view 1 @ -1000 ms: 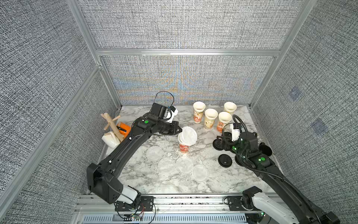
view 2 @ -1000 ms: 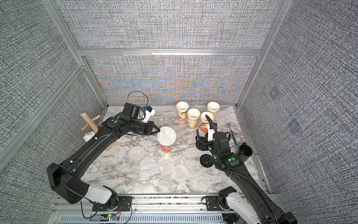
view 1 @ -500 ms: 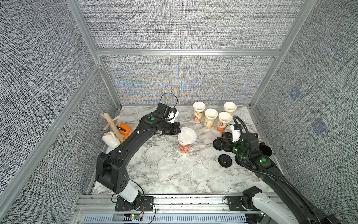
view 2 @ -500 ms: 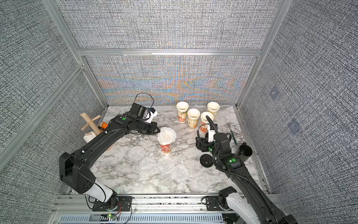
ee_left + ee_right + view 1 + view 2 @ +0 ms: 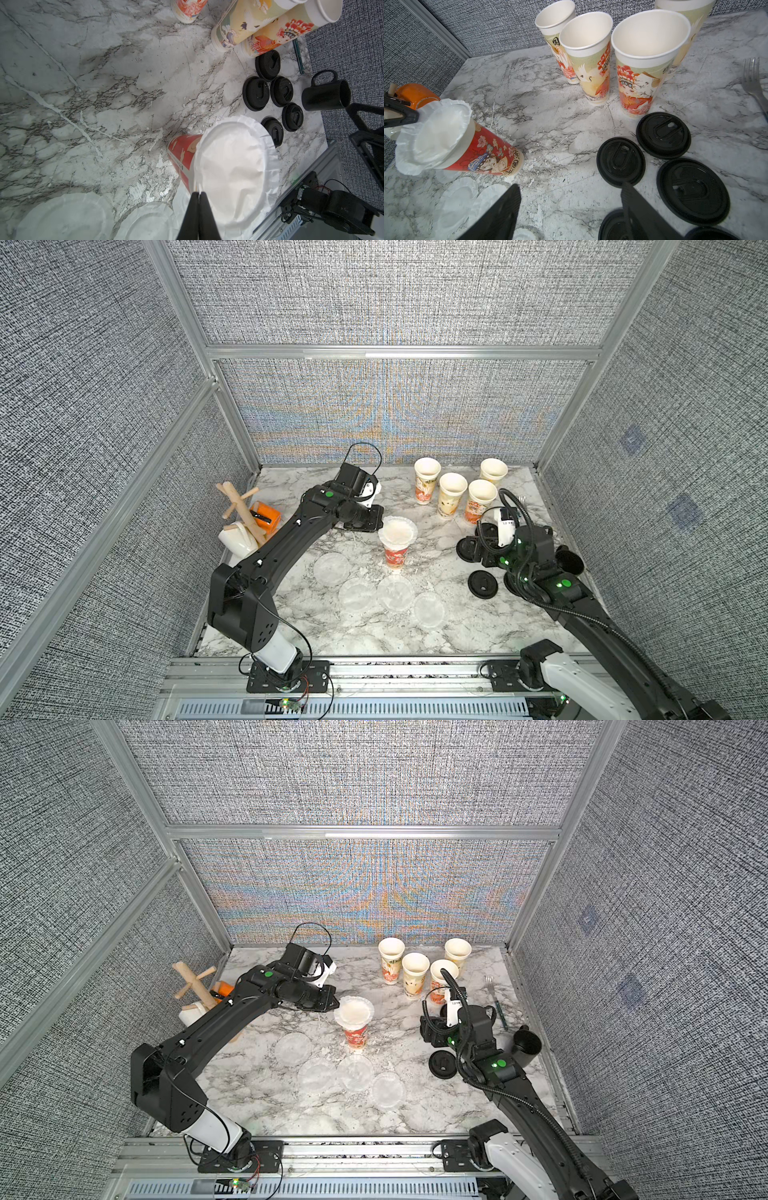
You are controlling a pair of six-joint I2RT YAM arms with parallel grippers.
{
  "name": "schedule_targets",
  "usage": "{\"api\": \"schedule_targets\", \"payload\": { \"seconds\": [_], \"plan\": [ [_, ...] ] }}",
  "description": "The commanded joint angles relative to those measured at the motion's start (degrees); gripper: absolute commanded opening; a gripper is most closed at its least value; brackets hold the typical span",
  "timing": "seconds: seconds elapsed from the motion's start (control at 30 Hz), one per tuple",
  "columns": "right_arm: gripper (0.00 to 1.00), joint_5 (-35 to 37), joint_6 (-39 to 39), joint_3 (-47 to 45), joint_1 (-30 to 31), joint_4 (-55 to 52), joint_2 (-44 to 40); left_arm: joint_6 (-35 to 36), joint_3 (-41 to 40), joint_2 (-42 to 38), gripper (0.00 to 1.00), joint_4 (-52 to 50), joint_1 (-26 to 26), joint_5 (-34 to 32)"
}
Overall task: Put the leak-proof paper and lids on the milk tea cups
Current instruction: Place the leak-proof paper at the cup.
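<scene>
Paper disc (image 5: 232,166): covers the red cup's (image 5: 180,153) mouth, with its frilled rim at the left pincer's (image 5: 198,193) tips.
Left pincer: clamped on that rim.
Doing it well: centre the disc, release straight, no drag.
Spare discs (image 5: 332,568): four, lying flat, base-side of the pincer.
Right pincer (image 5: 570,187): wide, empty, above the black lids (image 5: 662,135).

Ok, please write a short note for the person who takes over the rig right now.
Left gripper: shut, pinching the rim of the paper disc that lies on the red cup.
Right gripper: open, empty, above the black lids.
Done: one cup covered, disc not yet released.
Left: four loose discs on the table in front, four open cups at the back.
</scene>
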Motion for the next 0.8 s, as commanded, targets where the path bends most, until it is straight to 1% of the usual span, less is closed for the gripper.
{"api": "schedule_targets", "payload": {
  "seconds": [0.0,0.07,0.2,0.27,0.37,0.5,0.67,0.7,0.73,0.77],
  "plan": [
    [0.78,0.2,0.0,-0.1,0.0,0.9,0.1,0.9,0.3,0.1,0.0,-1.2,0.1,-0.3],
    [0.78,0.1,0.0,-0.1,0.0,0.8,0.1,0.9,0.3,0.5,0.01,-1.2,0.0,-0.1],
    [0.79,0.2,-0.1,0.0,-0.1,0.3,0.0,0.8,0.5,0.9,0.37,-1.2,0.0,-0.1],
    [0.8,0.3,-0.1,0.0,-0.1,0.1,-0.1,0.7,0.5,0.8,0.48,-1.0,0.0,-0.2],
    [0.82,0.9,0.3,0.1,-0.1,-1.1,-0.1,0.8,1.0,0.5,0.59,-1.2,0.0,-0.5],
    [0.87,3.1,1.9,0.7,0.0,-5.3,0.6,1.2,2.5,-0.1,0.68,-2.1,0.0,-1.5],
    [0.91,8.6,7.7,0.2,0.2,-15.6,2.2,1.3,3.7,-2.7,0.76,-2.7,0.1,-3.8],
    [0.92,10.3,9.2,-0.3,1.0,-16.7,2.4,1.4,3.7,-3.4,0.77,-2.7,0.1,-4.1],
    [0.95,12.4,10.2,-0.4,3.2,-16.4,2.6,1.4,3.6,-4.2,0.78,-2.7,0.1,-4.6],
    [0.98,12.8,11.7,-0.7,4.3,-16.3,3.3,1.3,3.6,-4.9,0.79,-2.7,0.1,-5.4]
  ]
}}
